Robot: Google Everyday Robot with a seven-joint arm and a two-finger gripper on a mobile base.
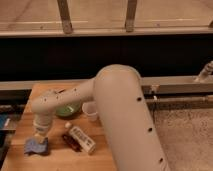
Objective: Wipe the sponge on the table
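Observation:
A blue sponge (pixel 36 146) lies on the wooden table (pixel 50 90) near its front left corner. My gripper (pixel 40 132) hangs at the end of the white arm, pointing down at a tilt and touching the sponge's top right part. The gripper's tip is partly hidden against the sponge. The arm's bulky upper segment (pixel 125 120) covers the right side of the table.
A green bowl (pixel 67 108) sits behind the gripper, with a small white cup (pixel 90 111) to its right. A white bottle (pixel 82 139) and a dark red item (pixel 71 142) lie right of the sponge. A dark rail runs behind the table.

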